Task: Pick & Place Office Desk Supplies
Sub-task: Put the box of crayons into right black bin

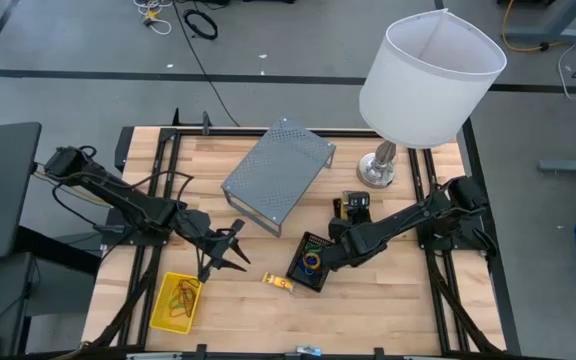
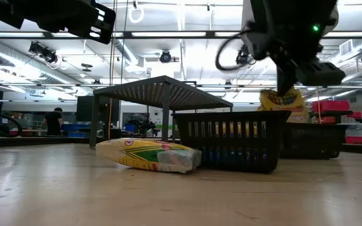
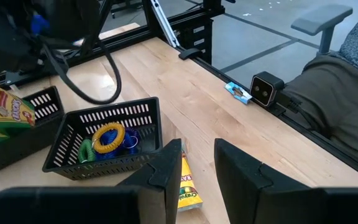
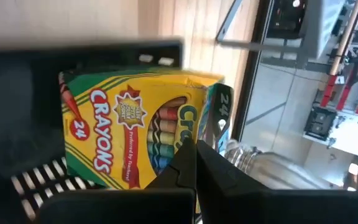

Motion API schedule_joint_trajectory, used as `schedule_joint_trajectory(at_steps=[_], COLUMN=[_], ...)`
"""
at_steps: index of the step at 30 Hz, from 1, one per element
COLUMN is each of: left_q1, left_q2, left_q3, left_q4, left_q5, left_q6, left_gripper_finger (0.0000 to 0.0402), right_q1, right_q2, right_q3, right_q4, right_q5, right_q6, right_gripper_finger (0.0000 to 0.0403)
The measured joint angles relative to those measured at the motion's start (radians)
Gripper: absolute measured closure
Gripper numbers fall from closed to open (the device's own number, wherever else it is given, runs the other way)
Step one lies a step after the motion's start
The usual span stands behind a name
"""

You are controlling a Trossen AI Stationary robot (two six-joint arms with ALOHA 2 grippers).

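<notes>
Two crayon boxes: one [image 4: 135,137] pinched in the closed right gripper [image 1: 334,255] above the black trays [image 1: 309,263], which number two; one [image 1: 278,283] lying on the bench [image 1: 388,300]. Left gripper [image 1: 236,250] narrowly parted, empty, beside the yellow basket [image 1: 175,303].

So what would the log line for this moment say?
right gripper: shut, at crayon box over mesh trays | left gripper: open, empty, short of second crayon box
</notes>
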Motion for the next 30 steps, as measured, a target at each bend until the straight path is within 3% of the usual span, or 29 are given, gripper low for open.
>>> schedule_joint_trajectory(at_steps=[10, 22, 26, 30], left_q1=[0.0, 0.0, 0.0, 0.0], left_q2=[0.0, 0.0, 0.0, 0.0], left_q3=[0.0, 0.0, 0.0, 0.0], left_q4=[0.0, 0.0, 0.0, 0.0], left_q5=[0.0, 0.0, 0.0, 0.0], left_q6=[0.0, 0.0, 0.0, 0.0], left_gripper_finger=[0.0298, 0.0298, 0.0298, 0.0298], right_q1=[0.001, 0.002, 0.016, 0.042], right_q2=[0.0, 0.0, 0.0, 0.0], right_q3=[-0.073, 0.103, 0.222, 0.3], right_q4=[0.011, -0.061, -0.025, 0.193], right_q5=[-0.018, 0.002, -0.068, -0.221], right_q6=[0.087, 0.127, 0.091, -0.05], right_gripper_finger=[0.0386, 0.0246, 0.0232, 0.0232])
